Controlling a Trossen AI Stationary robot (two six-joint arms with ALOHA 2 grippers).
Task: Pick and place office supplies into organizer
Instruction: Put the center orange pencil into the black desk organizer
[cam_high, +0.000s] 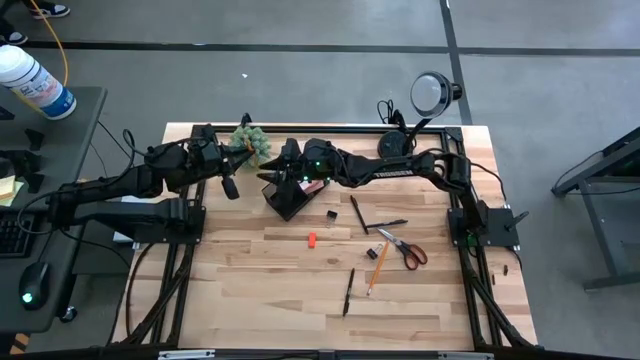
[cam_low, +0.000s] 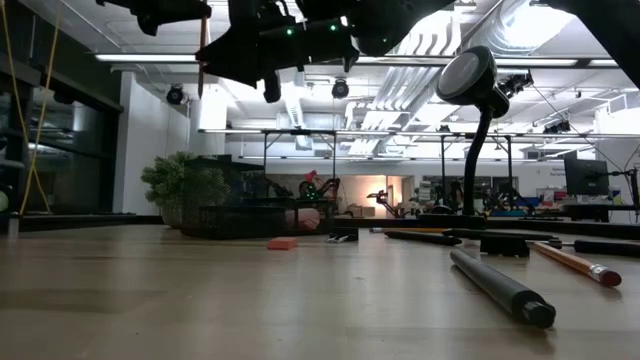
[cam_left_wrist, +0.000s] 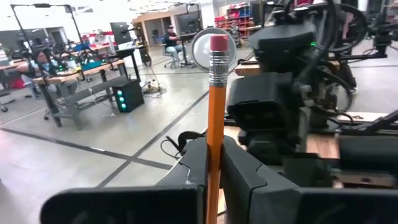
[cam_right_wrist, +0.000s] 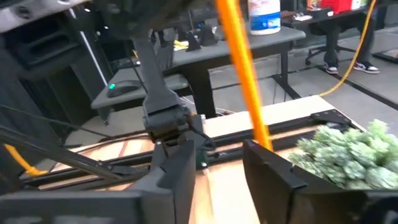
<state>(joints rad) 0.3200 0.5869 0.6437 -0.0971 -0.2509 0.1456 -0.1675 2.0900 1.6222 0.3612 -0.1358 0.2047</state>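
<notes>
Pencil (cam_left_wrist: 216, 118): light, stiff, slick-painted, clamped mid-shaft in left gripper (cam_left_wrist: 214, 171) above plant. Right gripper (cam_right_wrist: 217, 158) beside pencil, parted, holding nothing. Best gripped mid-shaft, squarely.

Probably a robotics lab: workbenches (cam_left_wrist: 81, 71), exposed ceiling ducts (cam_low: 420, 80), grey concrete floor (cam_high: 300, 90).

Pencil (cam_left_wrist: 214, 112): lower end visible below gripper fingers. Organizer (cam_high: 285, 195): contents partly hidden beneath right arm (cam_high: 390, 168).
</notes>
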